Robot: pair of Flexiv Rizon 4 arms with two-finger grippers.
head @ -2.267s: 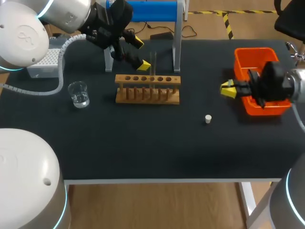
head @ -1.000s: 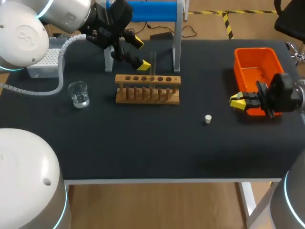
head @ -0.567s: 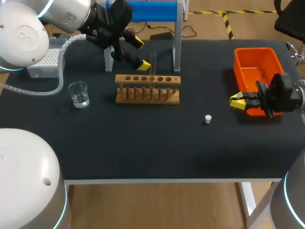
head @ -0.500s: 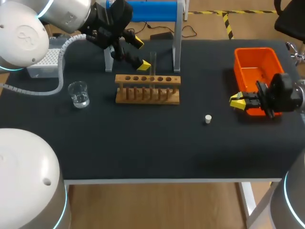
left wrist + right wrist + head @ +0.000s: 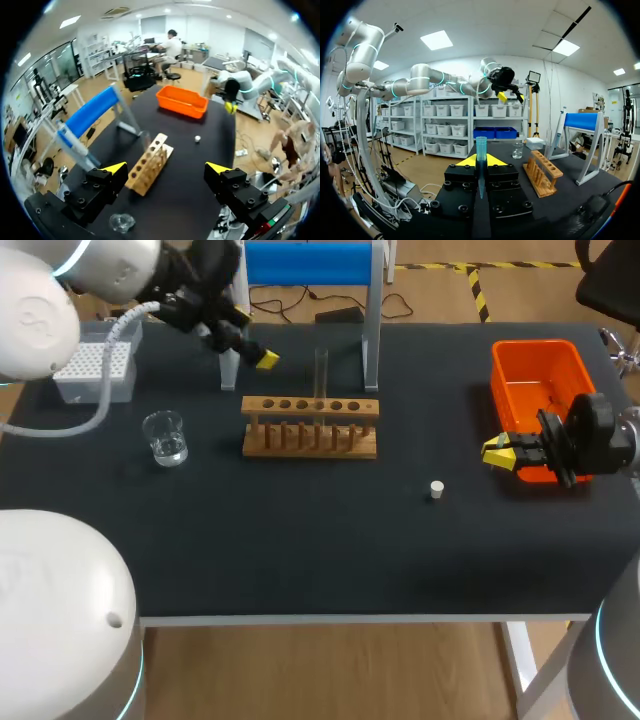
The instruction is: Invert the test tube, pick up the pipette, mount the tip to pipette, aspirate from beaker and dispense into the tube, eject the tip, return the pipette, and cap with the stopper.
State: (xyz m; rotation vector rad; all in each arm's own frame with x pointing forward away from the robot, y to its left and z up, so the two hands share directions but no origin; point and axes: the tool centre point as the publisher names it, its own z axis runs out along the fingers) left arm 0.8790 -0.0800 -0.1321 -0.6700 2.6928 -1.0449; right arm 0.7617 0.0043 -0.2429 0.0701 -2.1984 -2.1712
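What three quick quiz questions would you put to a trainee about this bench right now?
1. True or false: the stopper sits in the mouth of the test tube.
2. What does the right tool hold? A the stopper, B a blue pipette tip, C nothing.
3. Fill in: the beaker stands on the robot's ___ side of the wooden rack.
Key: 1 false, it lies on the table; 2 B; 3 left.

Lab bench: black table (image 5: 300, 540) with wooden test tube rack (image 5: 310, 426), glass beaker (image 5: 165, 437), pipette tip box (image 5: 95, 365), pipette stand (image 5: 372, 340).
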